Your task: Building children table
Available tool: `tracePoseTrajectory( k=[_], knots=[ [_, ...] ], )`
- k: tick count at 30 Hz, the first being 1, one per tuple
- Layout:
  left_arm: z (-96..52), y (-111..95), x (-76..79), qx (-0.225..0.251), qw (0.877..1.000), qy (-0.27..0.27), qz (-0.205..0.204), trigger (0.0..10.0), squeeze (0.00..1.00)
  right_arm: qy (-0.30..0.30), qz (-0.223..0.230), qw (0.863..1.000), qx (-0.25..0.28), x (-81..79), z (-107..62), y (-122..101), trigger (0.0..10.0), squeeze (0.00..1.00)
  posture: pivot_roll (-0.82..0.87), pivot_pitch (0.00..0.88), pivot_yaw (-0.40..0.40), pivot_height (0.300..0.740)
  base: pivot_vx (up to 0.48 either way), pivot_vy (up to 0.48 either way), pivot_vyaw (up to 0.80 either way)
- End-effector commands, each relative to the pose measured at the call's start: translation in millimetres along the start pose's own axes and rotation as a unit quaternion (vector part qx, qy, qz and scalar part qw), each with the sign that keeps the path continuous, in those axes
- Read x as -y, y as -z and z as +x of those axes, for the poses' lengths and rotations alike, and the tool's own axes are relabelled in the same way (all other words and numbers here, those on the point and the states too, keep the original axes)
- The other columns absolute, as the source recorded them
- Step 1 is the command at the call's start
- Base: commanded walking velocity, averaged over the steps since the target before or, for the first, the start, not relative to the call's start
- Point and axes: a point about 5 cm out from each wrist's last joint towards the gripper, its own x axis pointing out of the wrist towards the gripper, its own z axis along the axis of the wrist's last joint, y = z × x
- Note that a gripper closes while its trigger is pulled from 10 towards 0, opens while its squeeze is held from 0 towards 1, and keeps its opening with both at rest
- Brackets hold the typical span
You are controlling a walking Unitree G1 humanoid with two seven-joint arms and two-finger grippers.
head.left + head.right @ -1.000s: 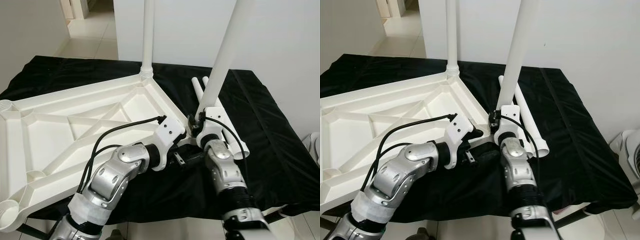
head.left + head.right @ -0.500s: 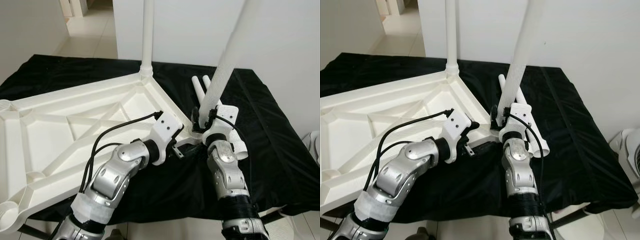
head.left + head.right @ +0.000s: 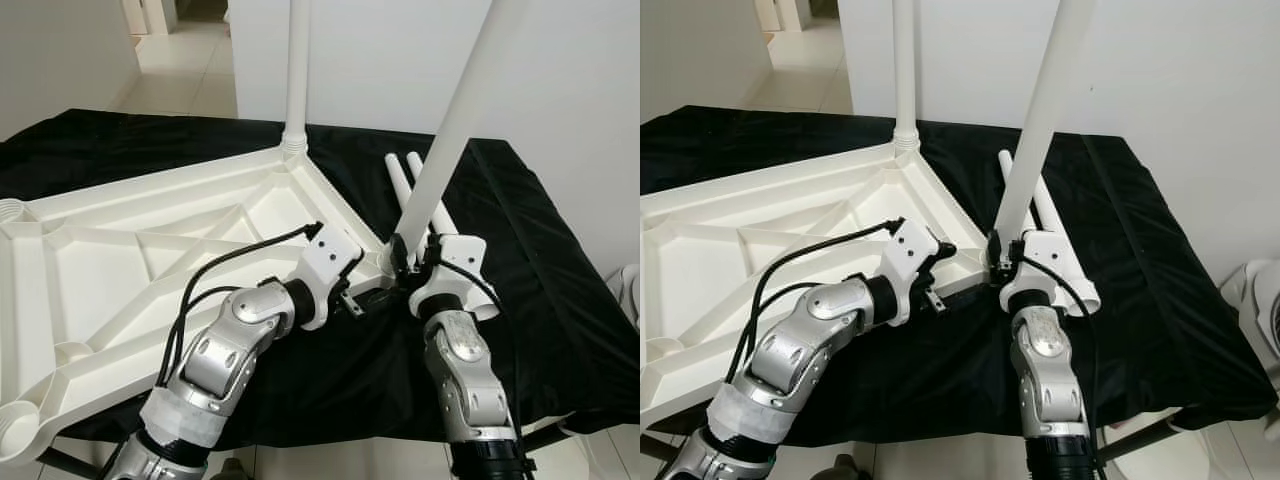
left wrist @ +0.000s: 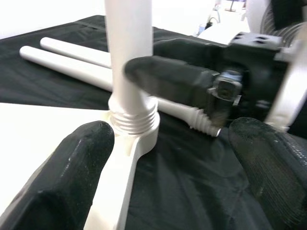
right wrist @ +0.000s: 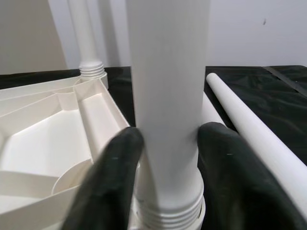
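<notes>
**A:** From the head views, where does the leg (image 3: pixel 455 120) stand against the tabletop (image 3: pixel 130 260)?

**B:** Its foot sits in the right-hand corner socket (image 3: pixel 392 262) on the upturned tabletop, and its long axis points straight up. The right gripper (image 3: pixel 410 268) is at that socket, fingers closed around the leg just above the threads. The left gripper (image 3: pixel 352 298) is just beside the same corner, on its left.

**A:** And the left wrist view?

**B:** Its two fingers (image 4: pixel 79 167) are spread wide, with the socket and the tabletop's corner between them but not pinched. One of the right gripper's fingers crosses the leg just above the threaded collar. The two spare legs (image 4: pixel 72 64) lie on the black cloth (image 4: pixel 182 191) behind.

**A:** The right wrist view?

**B:** The fingers (image 5: pixel 112 172) press the leg from both sides, close above the socket. The other fitted leg (image 5: pixel 82 33) stands upright at the tabletop's far corner.

**A:** So which arm does the turning?

**B:** I'd judge the right, since it holds the leg; the leg already stands upright in the socket.
</notes>
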Motion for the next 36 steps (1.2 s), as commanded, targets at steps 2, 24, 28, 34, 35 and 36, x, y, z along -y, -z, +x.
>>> tracePoseTrajectory(
  k=[2,24,28,34,35,36],
  knots=[
    [0.0,0,-6.0,0.000,0.999,-0.043,0.004,10.0,0.00,0.001,-0.001,1.000,-0.006,4.2,-3.6,0,0.0,0.00,0.08,0.000,-0.048,0.740,0.000,0.000,0.00],
    [-7.8,-1,-10.2,-0.013,0.999,-0.036,0.010,10.0,0.00,-0.037,0.003,0.998,-0.048,17.0,20.1,6,10.0,0.00,0.10,0.017,-0.052,0.740,0.000,0.000,0.00],
    [-8.4,1,-8.0,-0.024,0.999,-0.032,0.003,10.0,0.00,-0.047,0.001,0.998,-0.042,25.4,37.4,0,10.0,0.00,0.10,0.021,-0.053,0.740,0.000,0.000,0.00],
    [-7.5,8,-11.0,-0.054,0.997,-0.054,0.012,10.0,0.00,-0.055,0.021,0.998,0.005,31.5,52.7,-17,10.0,0.00,0.10,0.027,-0.054,0.740,0.000,0.000,0.00],
    [-7.5,8,-11.0,-0.054,0.997,-0.054,0.012,10.0,0.00,-0.055,0.021,0.998,0.005,31.5,52.7,-17,10.0,0.00,0.10,0.027,-0.054,0.740,0.000,0.000,0.00],
    [-7.5,8,-11.0,-0.054,0.997,-0.054,0.012,10.0,0.00,-0.055,0.021,0.998,0.005,31.5,52.7,-17,10.0,0.00,0.10,0.027,-0.054,0.740,0.000,0.000,0.00]
  ],
)
